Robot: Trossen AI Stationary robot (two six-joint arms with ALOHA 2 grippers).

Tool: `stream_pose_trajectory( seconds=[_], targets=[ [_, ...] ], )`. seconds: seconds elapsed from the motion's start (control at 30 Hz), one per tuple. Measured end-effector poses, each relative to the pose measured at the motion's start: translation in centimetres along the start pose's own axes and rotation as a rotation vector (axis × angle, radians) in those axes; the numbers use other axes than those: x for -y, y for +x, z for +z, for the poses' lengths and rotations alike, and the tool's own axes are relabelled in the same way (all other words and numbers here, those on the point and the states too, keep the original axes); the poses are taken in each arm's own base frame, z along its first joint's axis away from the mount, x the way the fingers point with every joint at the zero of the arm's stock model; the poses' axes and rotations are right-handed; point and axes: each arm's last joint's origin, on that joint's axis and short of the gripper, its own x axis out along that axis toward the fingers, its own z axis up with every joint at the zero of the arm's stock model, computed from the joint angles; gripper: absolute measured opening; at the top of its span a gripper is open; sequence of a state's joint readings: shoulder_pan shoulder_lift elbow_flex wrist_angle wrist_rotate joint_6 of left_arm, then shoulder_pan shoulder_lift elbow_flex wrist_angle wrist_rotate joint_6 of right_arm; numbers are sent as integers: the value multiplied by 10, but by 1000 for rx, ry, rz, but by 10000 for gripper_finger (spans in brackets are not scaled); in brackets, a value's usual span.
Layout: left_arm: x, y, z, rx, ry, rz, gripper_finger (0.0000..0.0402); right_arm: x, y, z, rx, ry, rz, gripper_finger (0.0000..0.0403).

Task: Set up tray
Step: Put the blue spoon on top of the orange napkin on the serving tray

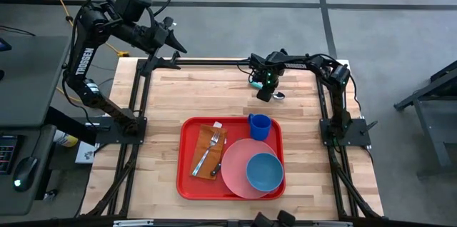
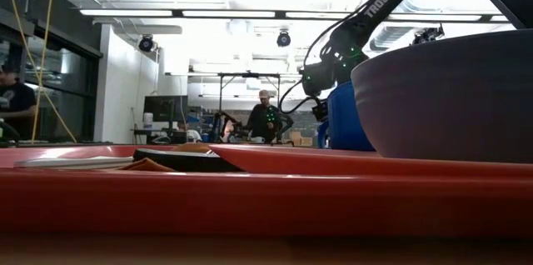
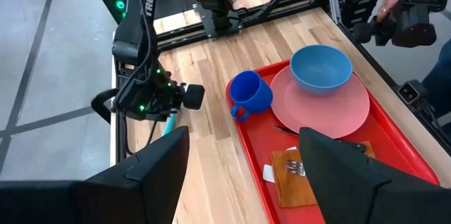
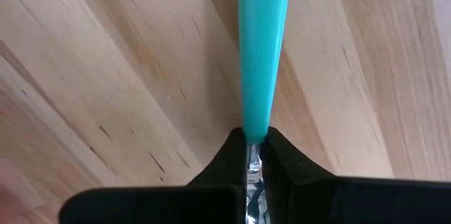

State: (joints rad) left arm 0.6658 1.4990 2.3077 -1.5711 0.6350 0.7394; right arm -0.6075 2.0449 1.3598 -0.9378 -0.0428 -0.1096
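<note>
"TROSSEN" on left arm (image 1: 80,61); right gripper (image 4: 251,146) clamps teal handle (image 4: 262,48)

My 2 arms are dark, near black, built of jointed tubular links on black base plates. The left arm (image 1: 89,48) carries white block lettering down its long link, and the right arm (image 1: 325,70) shows the same lettering in the low view. Thin black cables loop over the left arm's upper joints. Small green lights glow on the right arm's wrist housing (image 3: 141,97). My left tool's 2 fingers (image 3: 148,175) are broad, matte black wedges. The right tool's fingers (image 4: 211,175) are black with a bright metal strip between them.
</note>
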Motion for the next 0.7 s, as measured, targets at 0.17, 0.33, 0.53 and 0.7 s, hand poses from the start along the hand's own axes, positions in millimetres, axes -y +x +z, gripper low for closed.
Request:
stream_pose_trajectory(
  seconds=[0.17, 0.33, 0.53, 0.7],
  targets=[
    [0, 0, 0, -3, 0, 4, 296, -2, -4, -3, -10, -5, 21, 1],
    [-1, 0, -1, -21, 0, 23, 296, -7, -20, -9, 19, -13, 53, 1],
    [-1, 0, -1, -21, 17, 23, 296, -12, -55, -19, 97, -59, 6, 0],
    [-1, 0, -1, -21, 24, 23, 296, -22, -88, -31, 174, -106, -47, 0]
  ],
)
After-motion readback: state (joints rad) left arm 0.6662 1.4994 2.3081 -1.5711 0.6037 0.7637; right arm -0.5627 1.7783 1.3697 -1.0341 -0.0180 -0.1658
